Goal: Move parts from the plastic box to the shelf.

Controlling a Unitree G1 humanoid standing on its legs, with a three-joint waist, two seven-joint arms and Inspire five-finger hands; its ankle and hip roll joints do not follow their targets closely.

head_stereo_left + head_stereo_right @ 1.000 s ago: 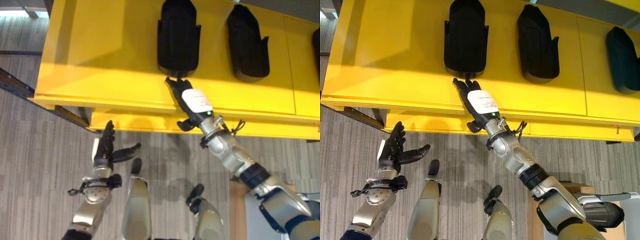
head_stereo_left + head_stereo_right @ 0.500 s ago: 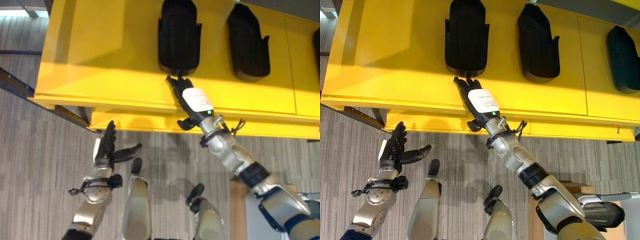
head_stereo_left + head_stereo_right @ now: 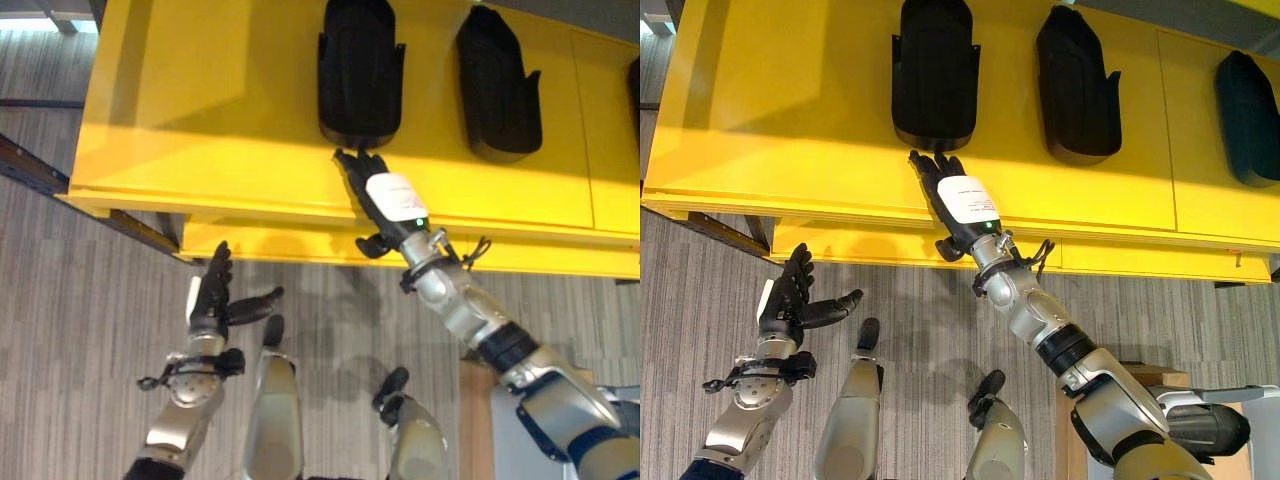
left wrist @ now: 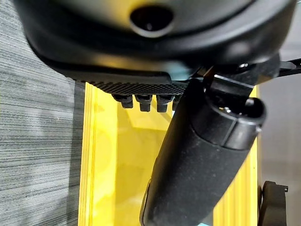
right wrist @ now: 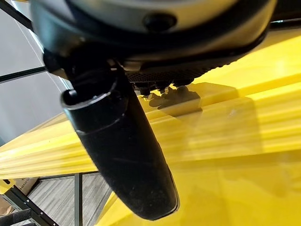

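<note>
Three black moulded parts lie on the yellow shelf: one in the middle, a second to its right, a third at the far right. My right hand reaches over the shelf's front edge, open, with straight fingers whose tips meet the near end of the middle part. It holds nothing. In the right wrist view its thumb stands out over the yellow surface. My left hand hangs open and idle over the floor, below the shelf's front.
The shelf's left half is bare yellow board. Grey striped carpet lies in front of it. A wooden surface and a pale box edge show at the lower right, partly behind my right arm.
The whole picture has shifted slightly. My right hand has pushed the middle part slightly farther back on the shelf.
</note>
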